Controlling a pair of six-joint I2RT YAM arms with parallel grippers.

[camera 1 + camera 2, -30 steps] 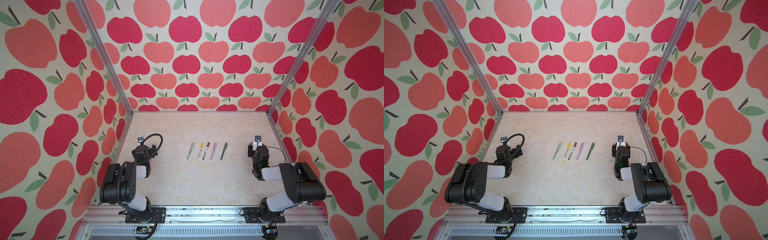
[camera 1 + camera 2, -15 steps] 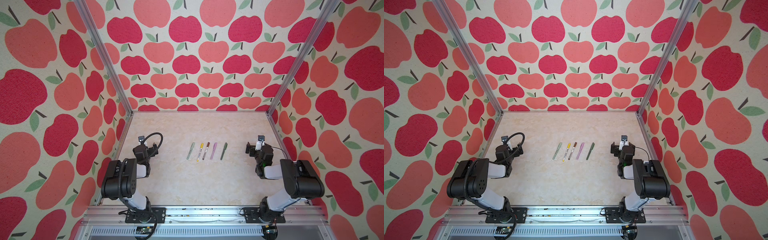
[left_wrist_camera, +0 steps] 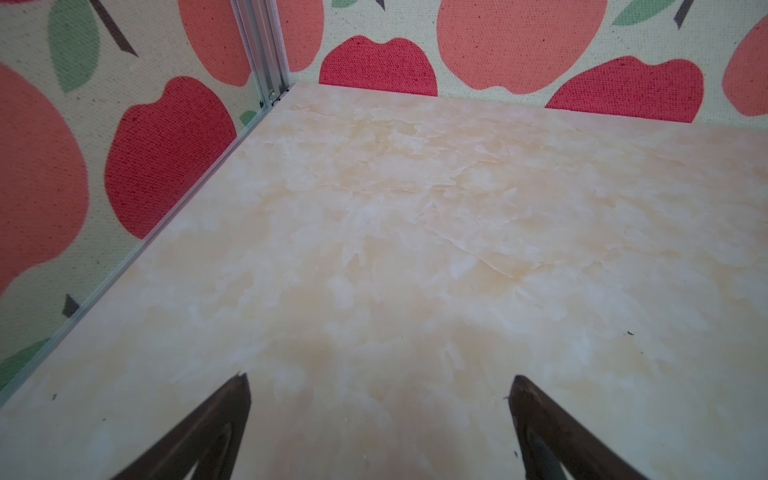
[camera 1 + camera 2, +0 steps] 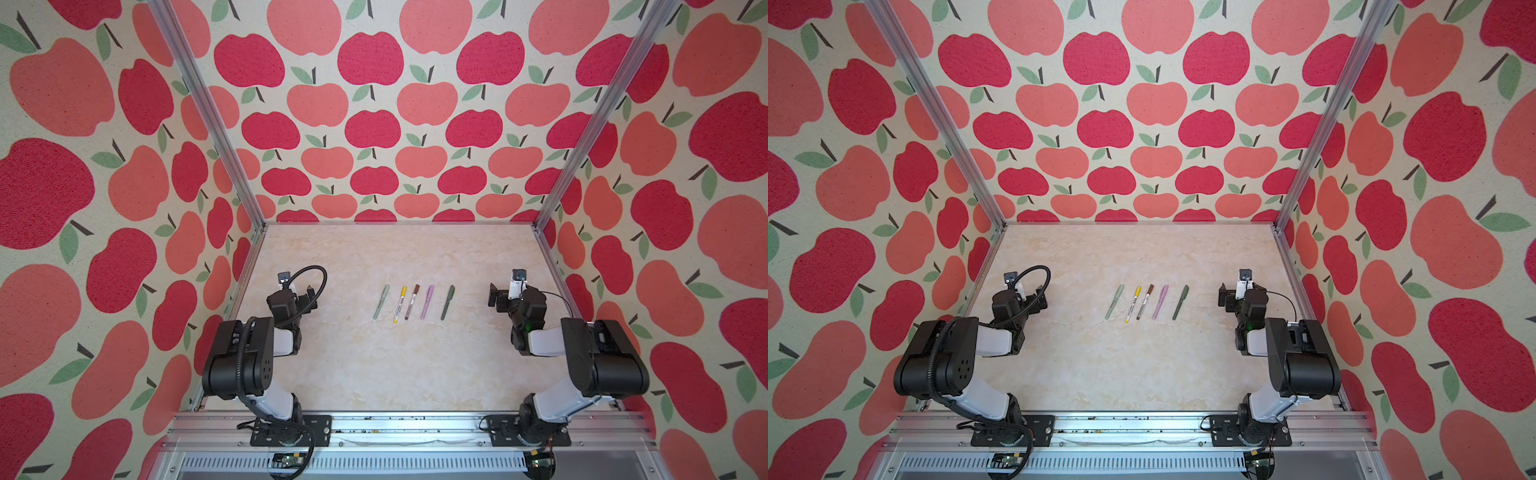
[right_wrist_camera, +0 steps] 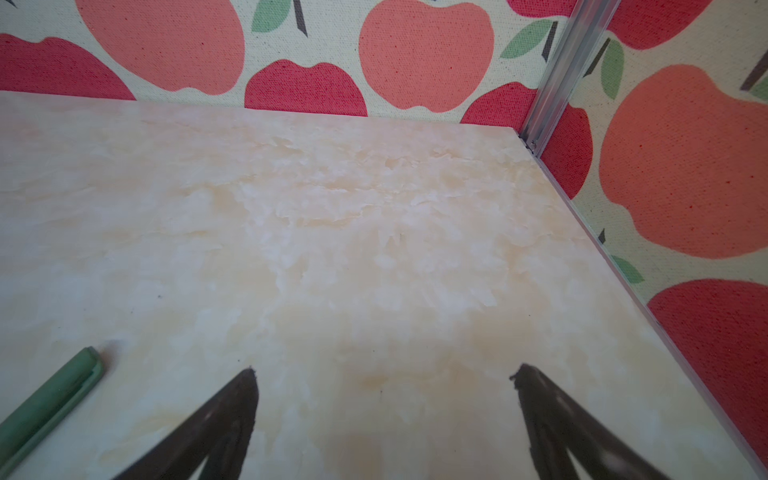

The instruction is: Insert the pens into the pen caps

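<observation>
Five pens lie side by side mid-table in both top views: pale green (image 4: 381,302), white with a yellow cap (image 4: 403,289), white with a brown cap (image 4: 416,288), pink (image 4: 427,302) and dark green (image 4: 447,302). The caps sit on the pens' far ends. My left gripper (image 4: 309,297) rests low at the left, open and empty, and its wrist view shows only bare table between the fingers (image 3: 232,411). Right of the row, my right gripper (image 4: 496,296) is open and empty. The dark green pen's (image 5: 50,399) capped end shows beside it.
Apple-print walls and aluminium posts (image 4: 590,116) enclose the marble-look table (image 4: 395,365) on three sides. Both arm bases are bolted to the front rail (image 4: 395,424). A black cable loop (image 4: 316,278) arches over the left wrist.
The right gripper's jaws have spread wider and its wrist has drawn slightly toward the right wall. The left arm shifted only a little. The pens have not moved.
</observation>
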